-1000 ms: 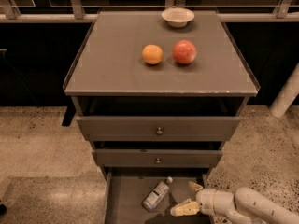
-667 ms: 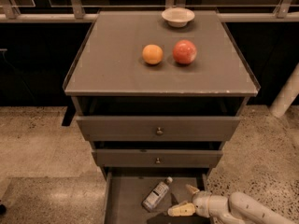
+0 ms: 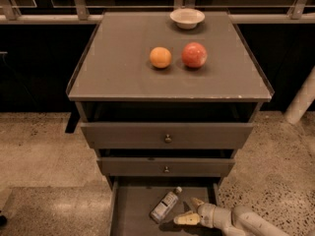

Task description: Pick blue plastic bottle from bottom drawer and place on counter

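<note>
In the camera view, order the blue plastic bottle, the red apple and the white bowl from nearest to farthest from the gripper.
1. Blue plastic bottle, in the bottom drawer, beside the gripper.
2. Red apple, on the counter, middle.
3. White bowl, at its back edge.

Pincer [image 3: 189, 211] in bottom drawer [image 3: 132, 215], nearer blue plastic bottle [image 3: 165, 206]

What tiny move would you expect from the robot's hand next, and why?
Probably a short slide left, so the gripper brings its spread fingers around the blue plastic bottle. The bottle lies tilted on the floor of the bottom drawer, just left of the gripper and not yet grasped.
</note>
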{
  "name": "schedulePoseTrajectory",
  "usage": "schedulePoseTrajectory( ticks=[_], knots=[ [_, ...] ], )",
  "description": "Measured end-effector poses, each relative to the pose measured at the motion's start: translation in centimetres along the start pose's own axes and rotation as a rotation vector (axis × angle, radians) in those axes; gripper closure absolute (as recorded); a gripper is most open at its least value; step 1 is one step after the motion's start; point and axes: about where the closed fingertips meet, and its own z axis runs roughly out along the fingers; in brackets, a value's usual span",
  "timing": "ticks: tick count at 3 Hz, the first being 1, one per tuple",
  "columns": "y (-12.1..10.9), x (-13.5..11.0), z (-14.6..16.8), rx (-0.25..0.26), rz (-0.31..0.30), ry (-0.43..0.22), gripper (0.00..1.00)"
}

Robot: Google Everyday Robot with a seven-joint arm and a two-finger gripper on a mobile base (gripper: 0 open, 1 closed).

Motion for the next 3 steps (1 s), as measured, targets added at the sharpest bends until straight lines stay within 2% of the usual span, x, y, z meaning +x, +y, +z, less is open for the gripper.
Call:
schedulePoseTrajectory(
  ticks=[1, 2, 3],
  knots=[
    [-0.9, -0.1, -0.1, 0.015, -0.002, -0.011, 0.00],
    [-0.9, 0.7, 1.1, 0.028, 0.005, 0.001, 0.00],
    [-0.7, 1.6, 4.2, -0.011, 0.014, 0.017, 0.00]
  ],
)
